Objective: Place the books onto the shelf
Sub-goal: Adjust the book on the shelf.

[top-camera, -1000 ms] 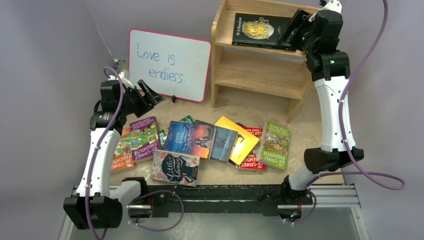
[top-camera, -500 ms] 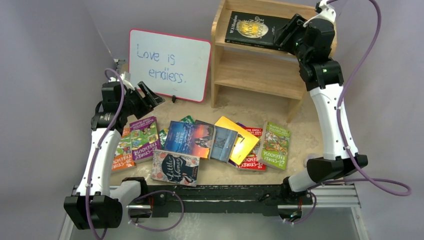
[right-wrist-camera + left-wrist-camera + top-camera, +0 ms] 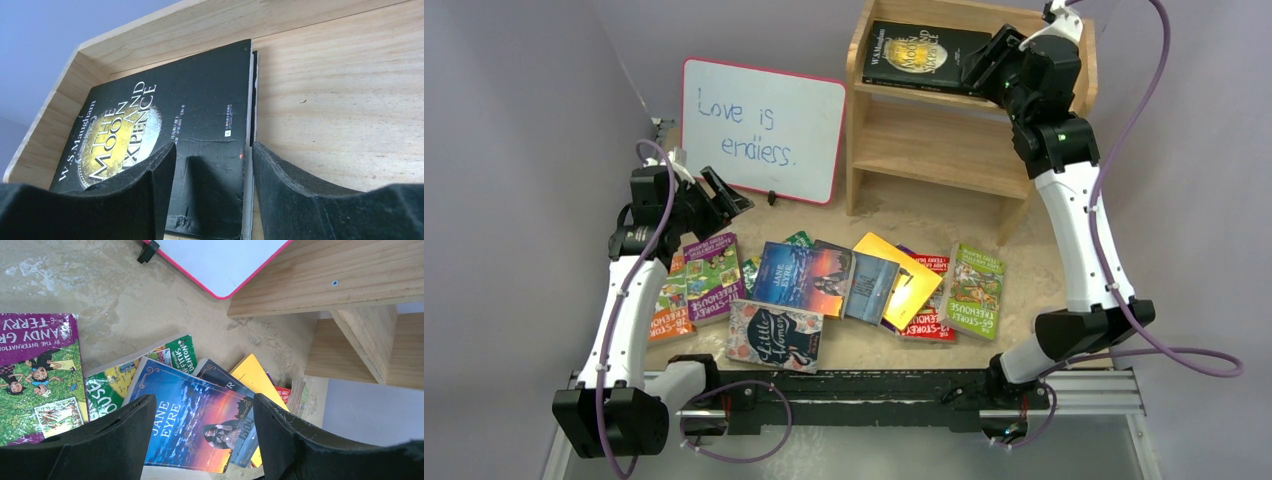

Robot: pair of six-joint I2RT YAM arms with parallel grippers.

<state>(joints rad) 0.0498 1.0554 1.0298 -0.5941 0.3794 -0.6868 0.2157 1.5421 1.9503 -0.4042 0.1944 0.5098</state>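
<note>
The black paperback lies flat on the upper tier of the light wooden two-tier shelf, at the desk's far edge. The right gripper sits over the paperback's right end, jaws apart and clamping nothing. If a finger catches the cover on the way out, the book could drag off the front lip. The left gripper hangs near the desk's left edge, jaws wide and empty.

Count: one book shelved and at least nine bright paperbacks overlapping mid-desk — some may be hidden. There is one shelf and one pink-edged whiteboard.
</note>
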